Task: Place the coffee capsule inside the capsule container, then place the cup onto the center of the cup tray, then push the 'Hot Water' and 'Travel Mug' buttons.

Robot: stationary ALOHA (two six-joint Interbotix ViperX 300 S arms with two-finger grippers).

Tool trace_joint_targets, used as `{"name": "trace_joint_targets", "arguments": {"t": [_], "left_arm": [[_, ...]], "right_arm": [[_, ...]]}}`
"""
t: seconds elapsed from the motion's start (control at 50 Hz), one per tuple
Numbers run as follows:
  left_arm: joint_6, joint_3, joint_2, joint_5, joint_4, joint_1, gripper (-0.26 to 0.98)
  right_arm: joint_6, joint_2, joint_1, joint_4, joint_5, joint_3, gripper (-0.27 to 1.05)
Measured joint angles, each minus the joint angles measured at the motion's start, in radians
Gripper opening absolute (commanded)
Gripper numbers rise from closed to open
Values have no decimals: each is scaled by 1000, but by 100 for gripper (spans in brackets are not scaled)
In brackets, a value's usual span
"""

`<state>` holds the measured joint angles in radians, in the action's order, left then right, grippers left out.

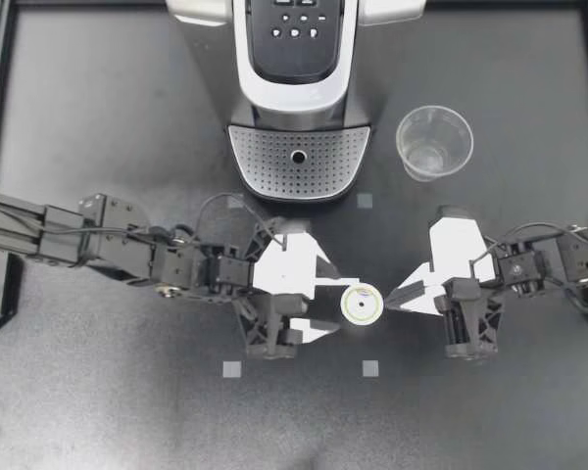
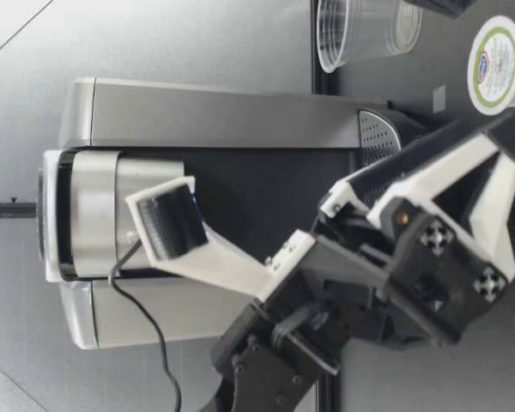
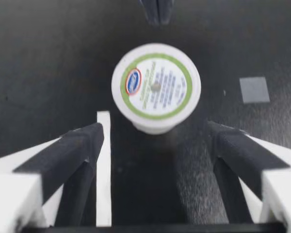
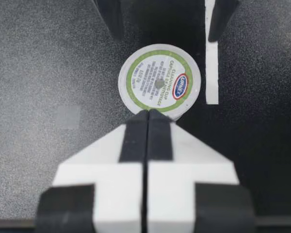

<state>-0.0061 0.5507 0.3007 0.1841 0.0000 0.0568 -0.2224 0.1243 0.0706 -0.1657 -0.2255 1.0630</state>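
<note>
Your left gripper (image 1: 341,306) stands spread wide and empty, and the coffee capsule (image 1: 361,305) sits upright just ahead of its black-padded fingers (image 3: 80,145) on the matte black table (image 1: 98,411). The capsule is a small round pod with a green-ringed foil lid. Your right gripper (image 1: 390,298) is pinched closed on nothing, its wedge tip at the capsule's rim. Farther back are the perforated metal cup tray (image 1: 274,162), the clear plastic cup (image 1: 433,142) beside it, and the glossy coffee machine (image 1: 296,88).

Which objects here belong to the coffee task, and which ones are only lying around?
For the job: coffee capsule, cup, coffee machine, its cup tray, its buttons.
Just lying about: grey square markers on the table.
</note>
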Motion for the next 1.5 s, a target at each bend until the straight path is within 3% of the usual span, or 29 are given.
{"name": "trace_joint_targets", "arguments": {"t": [1.2, 1.5], "left_arm": [[15, -101, 77, -2, 0, 0, 75], [14, -100, 78, -2, 0, 0, 54]], "right_arm": [[11, -64, 0, -2, 0, -32, 0], [11, -66, 0, -2, 0, -34, 0]]}}
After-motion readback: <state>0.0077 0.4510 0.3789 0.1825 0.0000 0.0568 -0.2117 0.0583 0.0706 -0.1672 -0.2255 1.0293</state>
